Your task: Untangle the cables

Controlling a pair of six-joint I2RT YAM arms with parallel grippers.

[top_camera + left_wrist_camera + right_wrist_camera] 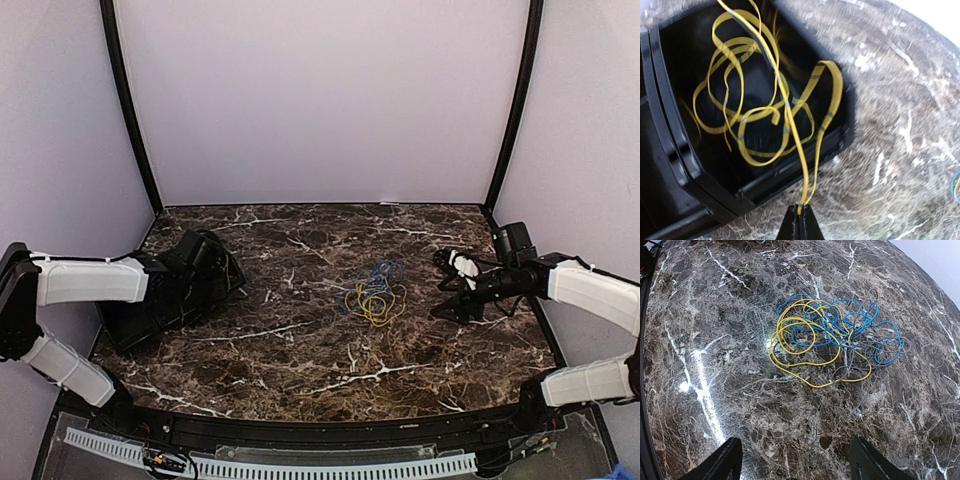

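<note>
A loose tangle of thin yellow, blue and grey cables lies on the marble table near its middle. It also shows in the right wrist view. My right gripper is open and empty, a short way right of the tangle and apart from it. My left gripper is shut on a yellow cable. That cable runs from the jaws up over the edge of a black bin, where several yellow loops lie inside.
The black bin sits at the table's left side, and the left arm's dark end blends with it in the top view. The marble table top is bounded by lilac walls and black corner posts. A bit of blue cable shows at the left wrist view's right edge.
</note>
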